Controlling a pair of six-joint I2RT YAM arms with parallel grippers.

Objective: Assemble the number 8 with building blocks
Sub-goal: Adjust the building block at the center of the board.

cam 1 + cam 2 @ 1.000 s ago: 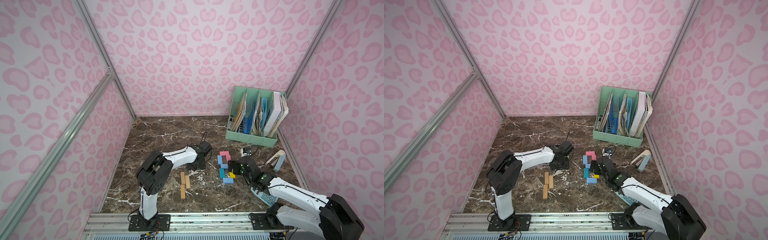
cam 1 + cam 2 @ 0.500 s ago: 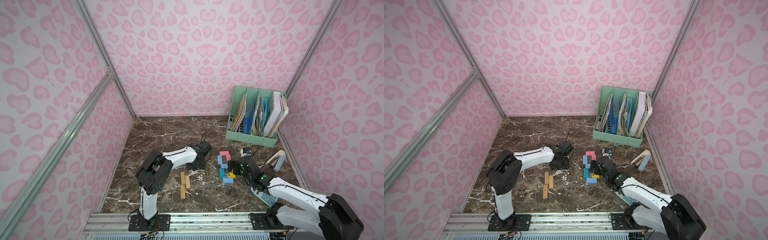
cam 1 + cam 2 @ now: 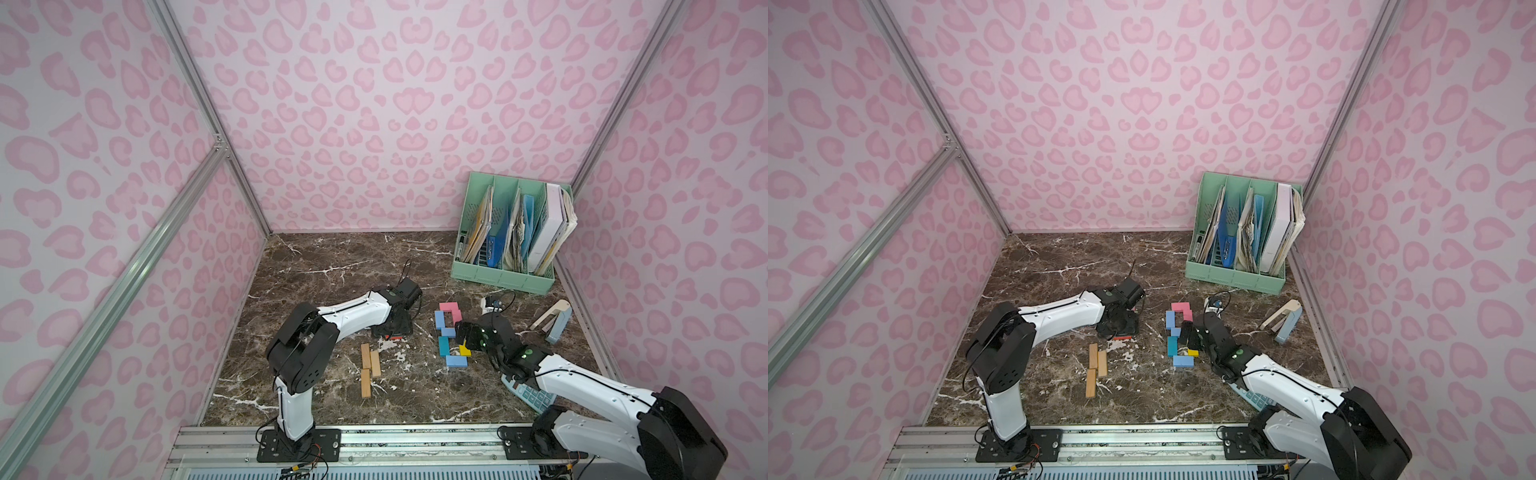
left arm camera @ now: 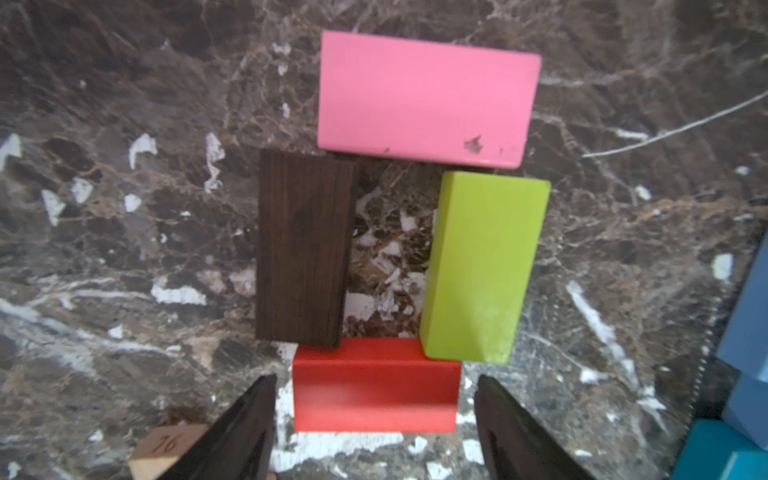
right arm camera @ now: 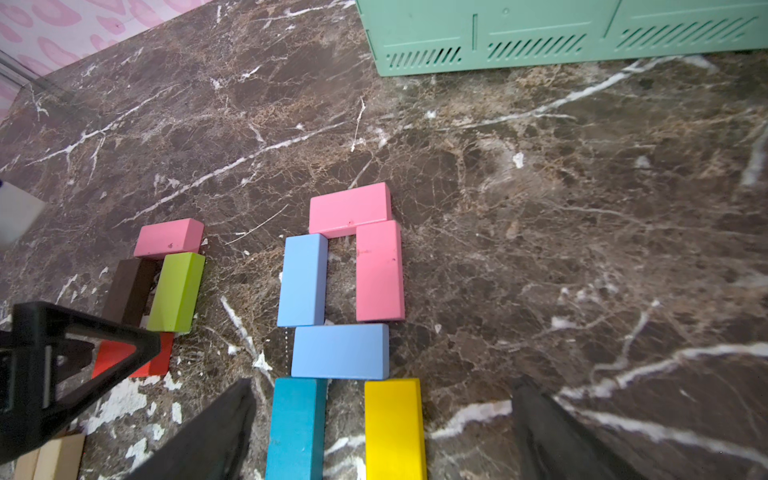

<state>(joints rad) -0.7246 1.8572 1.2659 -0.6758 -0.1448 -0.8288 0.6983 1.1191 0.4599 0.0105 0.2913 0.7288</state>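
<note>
three pink blocks [image 5: 350,208], three light blue blocks [image 5: 301,280], three tan blocks [image 3: 365,383]; left gripper [image 4: 374,377] spread astride one red block [image 4: 374,399], right gripper [image 5: 382,379] spread.

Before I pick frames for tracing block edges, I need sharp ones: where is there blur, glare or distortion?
Left wrist view: red block and left gripper look soft; pink block crisper. Right wrist view: light blue block sharp, right gripper blurred up close. Both top views: even light, no glare, building blocks tiny, aluminium rails splay, wide-angle.
</note>
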